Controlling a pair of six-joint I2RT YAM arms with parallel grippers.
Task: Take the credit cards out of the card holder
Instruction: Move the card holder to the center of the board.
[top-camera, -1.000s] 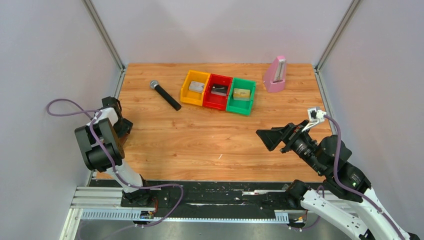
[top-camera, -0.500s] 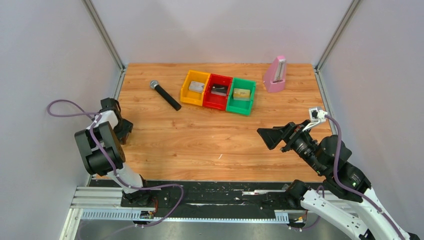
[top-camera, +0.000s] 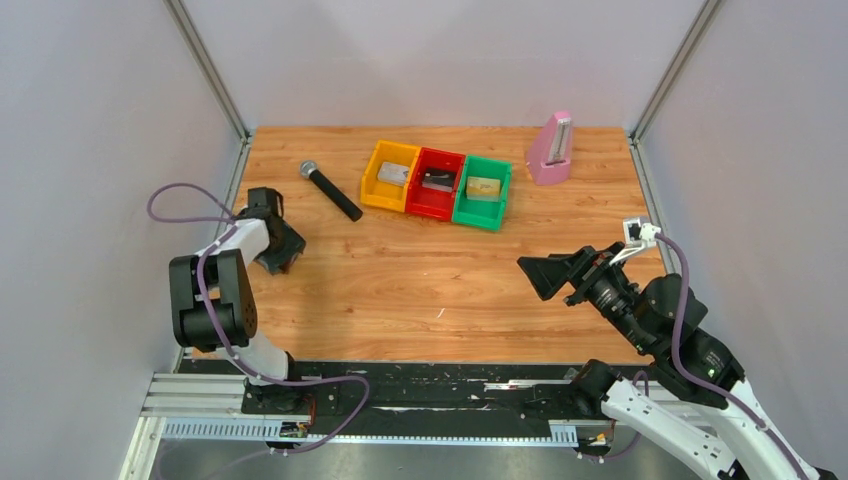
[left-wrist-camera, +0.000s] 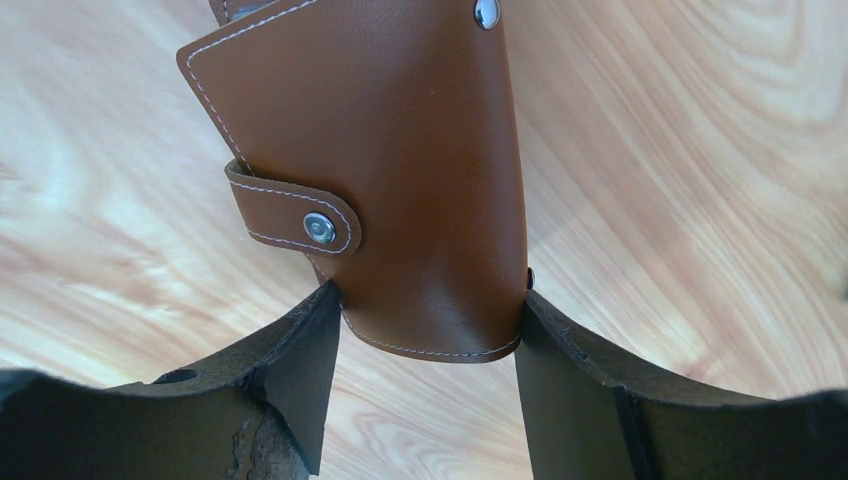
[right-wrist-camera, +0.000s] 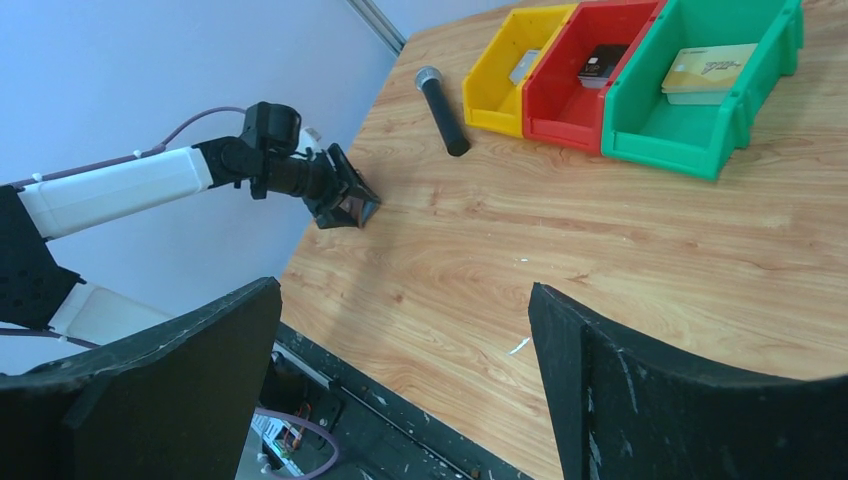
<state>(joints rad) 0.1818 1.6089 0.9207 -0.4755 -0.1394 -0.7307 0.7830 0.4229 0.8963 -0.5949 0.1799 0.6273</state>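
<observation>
left jaws: closed onto the card holder (left-wrist-camera: 400, 150), one jaw against each long edge near its lower end, contact on both sides in the left wrist view. holder is shut: tan-brown leather, white stitching, strap (left-wrist-camera: 290, 210) wrapped round its left edge and snapped onto the face, a second stud (left-wrist-camera: 487, 12) at the top. most of its length sticks out past the jaw tips. wood surface (top-camera: 400, 280) shows behind it; can't tell if the holder is lifted or touching. the top view puts all this at the left edge of the surface, left arm (top-camera: 210, 300) folded close to its base.

right jaws: wide open, nothing between them, hanging over the right side of the surface, pointing left, well apart from the holder.

further back: black microphone (top-camera: 331, 190) lying diagonal, left of centre. then three bins touching in a row: yellow bin (top-camera: 385, 200), red bin (top-camera: 432, 208), green bin (top-camera: 478, 218), one card in each (grey, dark, gold). pink metronome (top-camera: 551, 150) upright at far right, near the green bin, not touching.
</observation>
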